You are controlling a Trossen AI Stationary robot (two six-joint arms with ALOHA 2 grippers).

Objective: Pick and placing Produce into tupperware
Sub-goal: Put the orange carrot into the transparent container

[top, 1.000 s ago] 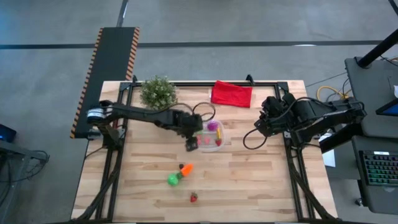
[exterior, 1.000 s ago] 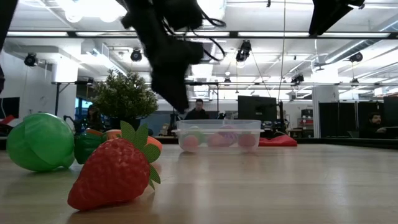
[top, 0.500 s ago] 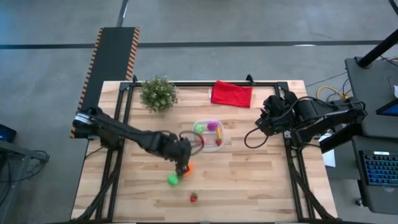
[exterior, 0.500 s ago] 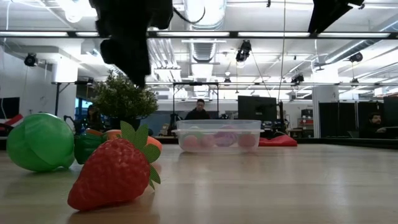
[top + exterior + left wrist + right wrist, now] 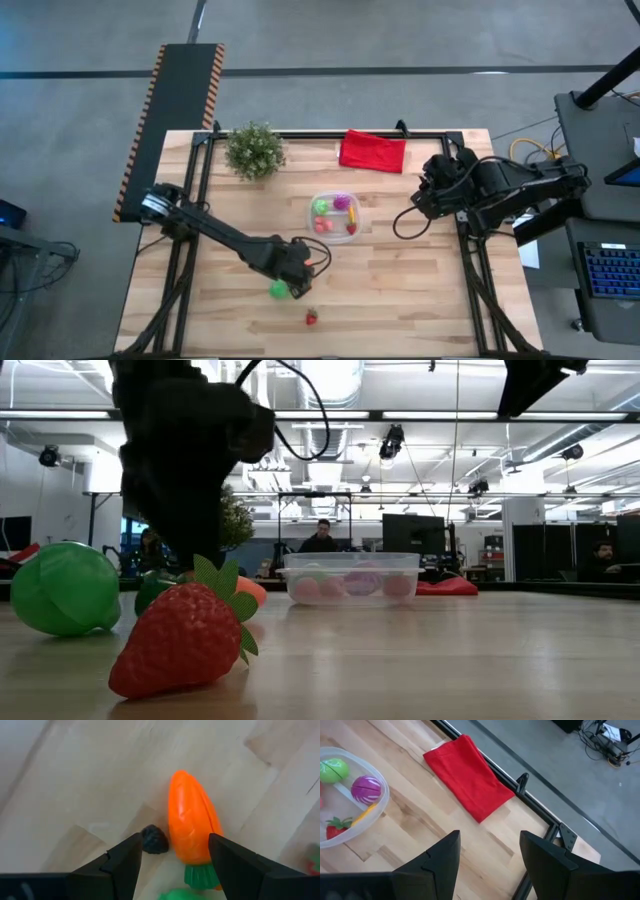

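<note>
Your left tool (image 5: pixel 172 851) has swung from the tupperware (image 5: pixel 334 217) at frame centre down to the carrot (image 5: pixel 191 828) at lower centre, fingers spread wide around it, gripping nothing yet. The next pick is starting; the right tool (image 5: pixel 487 852) waits open at the right edge.

From my station I saw the tupperware (image 5: pixel 334 217) at the table's (image 5: pixel 420 290) middle with produce in it, the plant (image 5: pixel 253 149) and cloth (image 5: pixel 373 151) behind, and the carrot (image 5: pixel 192 827), round piece (image 5: pixel 278 289) and strawberry (image 5: pixel 311 318) in front.
</note>
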